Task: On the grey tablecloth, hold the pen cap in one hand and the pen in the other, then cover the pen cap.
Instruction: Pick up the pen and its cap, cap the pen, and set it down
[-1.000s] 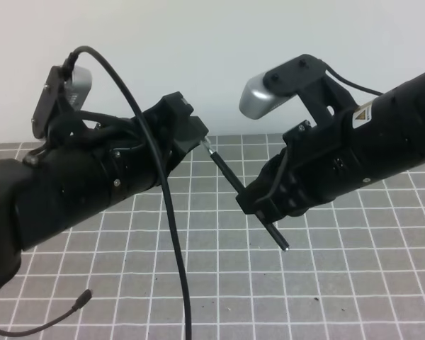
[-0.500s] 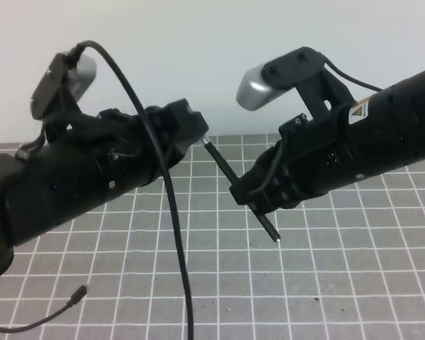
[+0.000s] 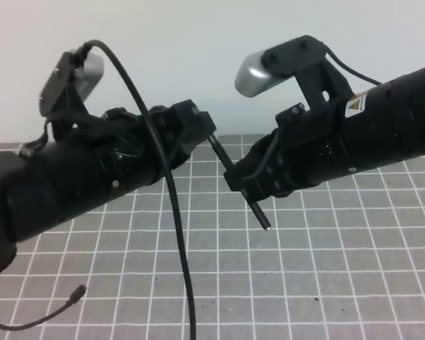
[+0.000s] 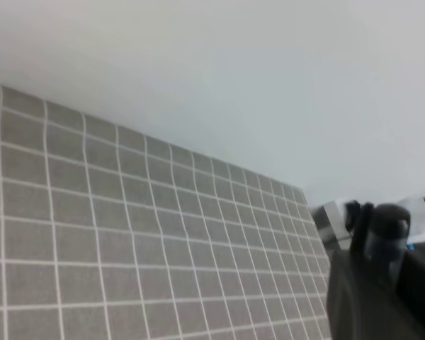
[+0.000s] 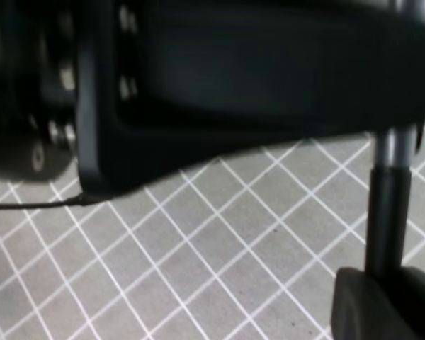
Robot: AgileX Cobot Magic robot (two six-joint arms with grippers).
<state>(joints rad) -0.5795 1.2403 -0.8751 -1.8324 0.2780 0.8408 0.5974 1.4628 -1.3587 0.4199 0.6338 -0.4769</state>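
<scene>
Pen [image 3: 249, 202] mid-frame above grey cloth [image 3: 326, 269], grasped by right fingers [image 3: 249, 190]; upper end at clenched left fingers [image 3: 202, 131]. Cap hidden; capping under way, unconfirmed.

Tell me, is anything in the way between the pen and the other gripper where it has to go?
Nothing visible. The right gripper holds the pen up above the grey tablecloth, and its top end already reaches the left gripper. The pen cap cannot be seen there. A black cable hangs off to the side.
</scene>
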